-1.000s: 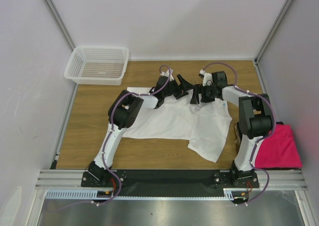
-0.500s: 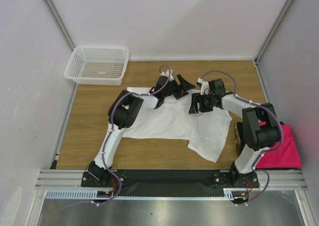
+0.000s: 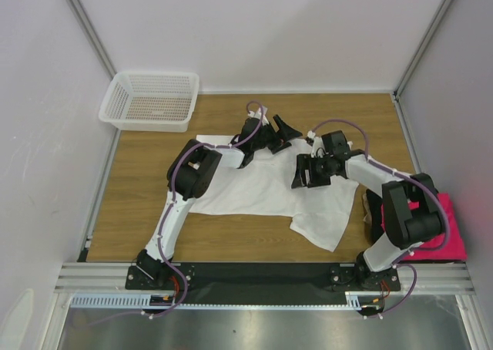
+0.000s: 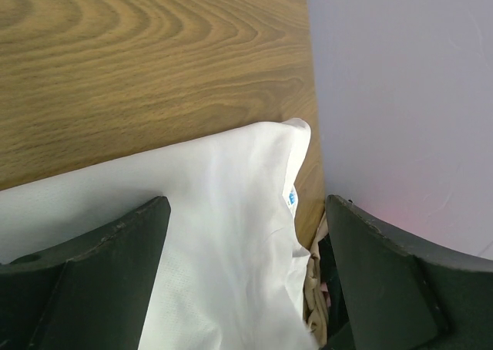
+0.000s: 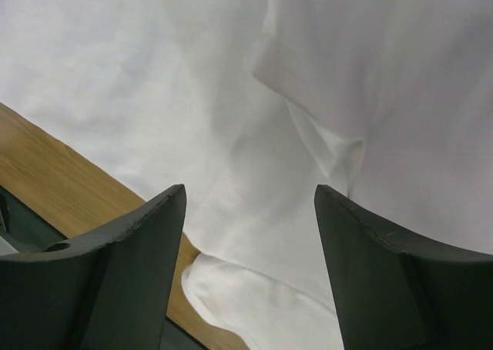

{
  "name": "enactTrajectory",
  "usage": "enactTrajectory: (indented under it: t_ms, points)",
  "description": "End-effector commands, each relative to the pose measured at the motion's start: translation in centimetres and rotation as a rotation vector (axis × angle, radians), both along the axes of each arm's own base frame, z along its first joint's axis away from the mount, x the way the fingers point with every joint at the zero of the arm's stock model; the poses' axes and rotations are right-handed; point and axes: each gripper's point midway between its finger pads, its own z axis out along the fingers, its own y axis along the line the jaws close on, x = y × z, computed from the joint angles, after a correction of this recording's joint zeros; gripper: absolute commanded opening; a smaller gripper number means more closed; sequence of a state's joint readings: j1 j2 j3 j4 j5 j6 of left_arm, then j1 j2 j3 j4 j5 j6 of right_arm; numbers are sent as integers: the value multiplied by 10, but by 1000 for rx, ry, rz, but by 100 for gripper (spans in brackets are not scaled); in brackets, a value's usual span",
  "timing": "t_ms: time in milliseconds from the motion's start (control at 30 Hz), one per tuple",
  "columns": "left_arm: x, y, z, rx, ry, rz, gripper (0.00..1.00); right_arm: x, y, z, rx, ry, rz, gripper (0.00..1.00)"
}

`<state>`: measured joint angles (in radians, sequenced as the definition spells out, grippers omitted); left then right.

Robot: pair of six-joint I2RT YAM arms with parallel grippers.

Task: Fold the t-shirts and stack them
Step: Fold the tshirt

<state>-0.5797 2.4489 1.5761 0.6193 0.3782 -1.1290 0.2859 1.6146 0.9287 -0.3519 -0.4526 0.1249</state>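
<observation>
A large white t-shirt [image 3: 266, 186] lies spread and rumpled across the middle of the table. In the left wrist view its far corner carries a small blue-white tag [image 4: 292, 198]. My left gripper [image 3: 282, 132] hovers open over the shirt's far edge, white cloth [image 4: 223, 242] showing between its fingers [image 4: 104, 269]. My right gripper [image 3: 302, 179] is open over the shirt's right half, pointing down at folds of white cloth [image 5: 308, 95]; nothing is pinched. A magenta-pink t-shirt [image 3: 453, 230] lies at the right edge, partly hidden by my right arm.
A white mesh basket [image 3: 150, 100] stands at the far left corner. A bit of beige cloth [image 4: 314, 288] shows beside the white shirt by the right wall. Walls close in the table on the left, back and right. Bare wood [image 3: 139, 203] lies left of the shirt.
My right arm has swung nearer, bringing its gripper from the shirt's far edge down over the cloth, jaws slightly narrower. The left arm has not moved.
</observation>
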Motion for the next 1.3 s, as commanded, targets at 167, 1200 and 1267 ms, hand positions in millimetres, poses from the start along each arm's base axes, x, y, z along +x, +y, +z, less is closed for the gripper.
enactTrajectory:
  t_ms: [167, 1200, 1267]
  points:
    - [-7, 10, -16, 45, 34, -7, 89, 34, -42, 87, 1, -117, -359, 79]
    - [-71, 34, 110, 237, -177, -119, 88, 169, -156, 56, -14, -141, -866, 52]
    - [-85, 34, 102, 244, -148, -123, 88, 180, -158, 50, -29, -126, -863, 51]
